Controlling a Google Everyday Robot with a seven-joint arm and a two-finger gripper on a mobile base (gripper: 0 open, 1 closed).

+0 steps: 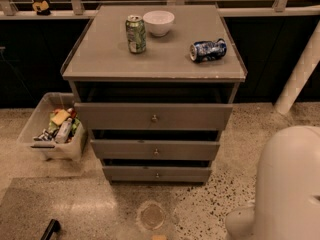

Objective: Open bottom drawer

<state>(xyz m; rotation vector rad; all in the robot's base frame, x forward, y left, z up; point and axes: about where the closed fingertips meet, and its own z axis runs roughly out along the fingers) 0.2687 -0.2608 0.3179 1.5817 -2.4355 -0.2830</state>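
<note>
The gripper is out of view, its state untellable; the white arm [290, 184] stands right of the bottom drawer [157, 174], on speckled floor [100, 204].

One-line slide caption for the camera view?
White robot arm at lower right, gripper out of view; grey-brown wooden bottom drawer, slimmest of three fronts, straight ahead.
</note>
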